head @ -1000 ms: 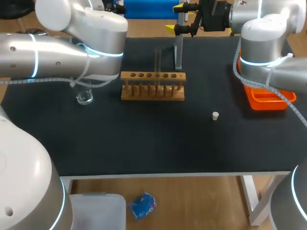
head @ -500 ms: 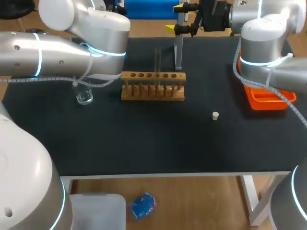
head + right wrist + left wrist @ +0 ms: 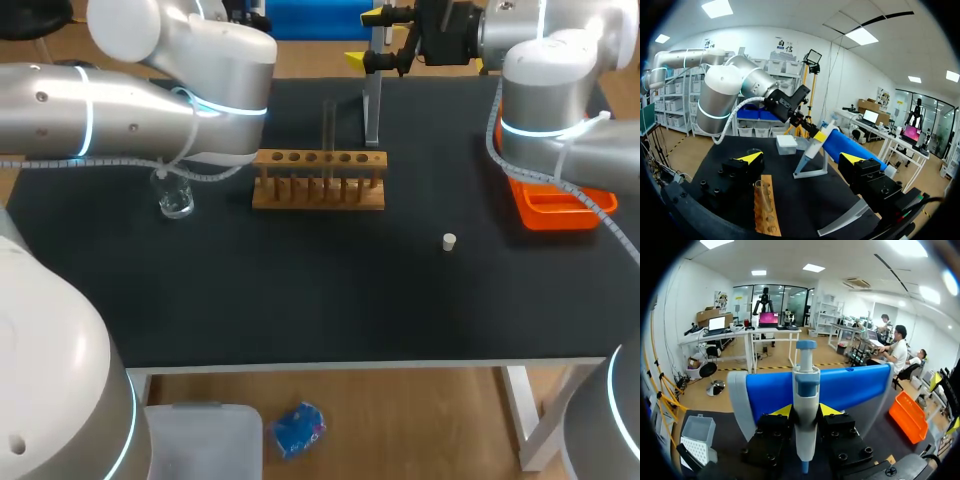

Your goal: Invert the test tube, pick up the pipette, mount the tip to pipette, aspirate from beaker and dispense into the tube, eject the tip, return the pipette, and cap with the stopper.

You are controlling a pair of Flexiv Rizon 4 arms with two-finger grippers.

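Observation:
My left gripper (image 3: 805,411) is shut on the white and blue pipette (image 3: 806,390), which stands upright between its yellow tips. In the right wrist view the left gripper (image 3: 818,135) holds the pipette (image 3: 811,150) tilted, just above the grey stand (image 3: 810,172). In the head view the left arm's bulk partly hides that gripper. My right gripper (image 3: 370,37) stands wide open at the table's far edge, by the stand (image 3: 372,100). A clear test tube (image 3: 328,130) stands upright in the wooden rack (image 3: 318,180). The beaker (image 3: 177,200) sits left of the rack, the white stopper (image 3: 449,241) to its front right.
An orange tray (image 3: 555,210) lies at the right edge under my right arm. A white tip box (image 3: 697,437) sits on the far left part of the table, also seen as a white box (image 3: 786,145) beyond the stand.
My left arm has shifted slightly to the right in the head view. The right arm and the things on the table have not moved.

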